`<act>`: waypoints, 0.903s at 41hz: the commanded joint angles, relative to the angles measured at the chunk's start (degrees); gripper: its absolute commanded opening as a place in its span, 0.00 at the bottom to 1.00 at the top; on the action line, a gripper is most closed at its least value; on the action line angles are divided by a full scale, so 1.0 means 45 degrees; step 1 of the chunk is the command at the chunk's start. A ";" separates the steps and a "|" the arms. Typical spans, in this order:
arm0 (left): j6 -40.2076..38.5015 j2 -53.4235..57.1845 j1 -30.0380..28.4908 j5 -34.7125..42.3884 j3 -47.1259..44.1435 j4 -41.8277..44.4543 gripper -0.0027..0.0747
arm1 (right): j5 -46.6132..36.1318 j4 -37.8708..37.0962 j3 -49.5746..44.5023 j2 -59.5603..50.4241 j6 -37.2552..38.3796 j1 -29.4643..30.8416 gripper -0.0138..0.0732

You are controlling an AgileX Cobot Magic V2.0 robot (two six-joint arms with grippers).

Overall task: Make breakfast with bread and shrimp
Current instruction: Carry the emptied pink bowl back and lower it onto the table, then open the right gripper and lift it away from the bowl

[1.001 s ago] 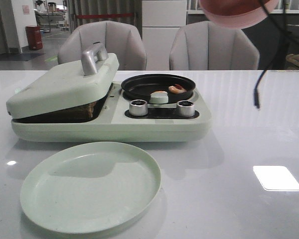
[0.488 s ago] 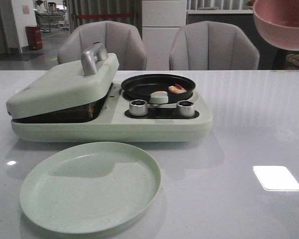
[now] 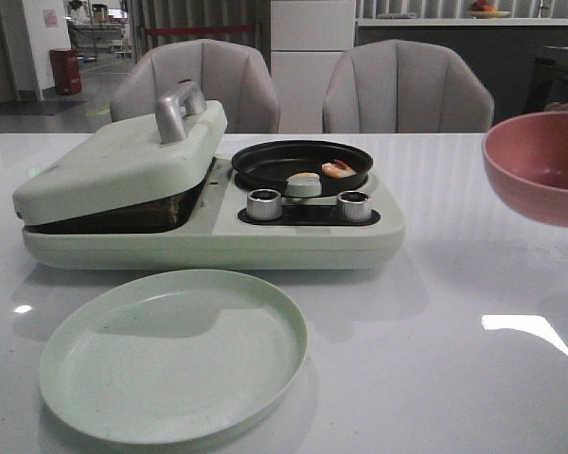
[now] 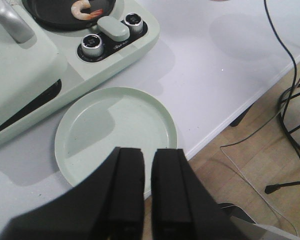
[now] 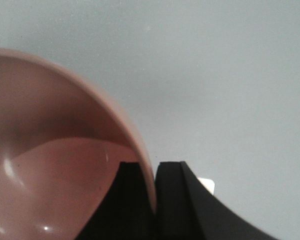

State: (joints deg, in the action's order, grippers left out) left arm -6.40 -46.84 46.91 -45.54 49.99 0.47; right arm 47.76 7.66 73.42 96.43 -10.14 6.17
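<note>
white table (image 3: 454,378) carries green cooker (image 3: 218,236) and empty plate (image 3: 173,355).

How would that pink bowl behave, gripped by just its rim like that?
The pink bowl looks like thin, smooth plastic, so probably light and stiff. The right gripper pinches only its rim, so it might tilt or slip. It appears empty, so nothing should spill.
</note>
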 commanded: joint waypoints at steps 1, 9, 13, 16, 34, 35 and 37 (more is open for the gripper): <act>-0.0097 0.0048 0.0114 0.0823 0.0367 -0.0105 0.25 | -0.0652 0.0543 0.0317 0.0063 -0.0283 0.0091 0.18; -0.0097 0.0048 0.0114 0.0823 0.0367 -0.0105 0.25 | -0.0806 0.1707 0.0329 0.1079 -0.1138 0.0091 0.18; -0.0097 0.0048 0.0114 0.0823 0.0367 -0.0105 0.25 | -0.0836 0.2242 0.0386 0.1467 -0.1495 0.0091 0.18; -0.0097 0.0048 0.0114 0.0823 0.0367 -0.0105 0.25 | -0.0841 0.2515 0.0494 0.1770 -0.1554 0.0091 0.18; -0.0097 0.0048 0.0114 0.0823 0.0367 -0.0105 0.25 | -0.1092 0.2282 0.0629 0.2035 -0.1563 0.0091 0.59; -0.0097 0.0048 0.0114 0.0823 0.0367 -0.0105 0.25 | -0.1092 0.2271 0.0629 0.2035 -0.1563 0.0091 0.60; -0.0097 0.0048 0.0114 0.0823 0.0367 -0.0105 0.25 | -0.1103 0.2271 0.0629 0.2035 -0.1563 0.0091 0.61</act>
State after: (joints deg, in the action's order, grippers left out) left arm -6.40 -46.84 46.91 -45.54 49.99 0.47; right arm 44.35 17.88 74.45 108.47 -16.52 6.17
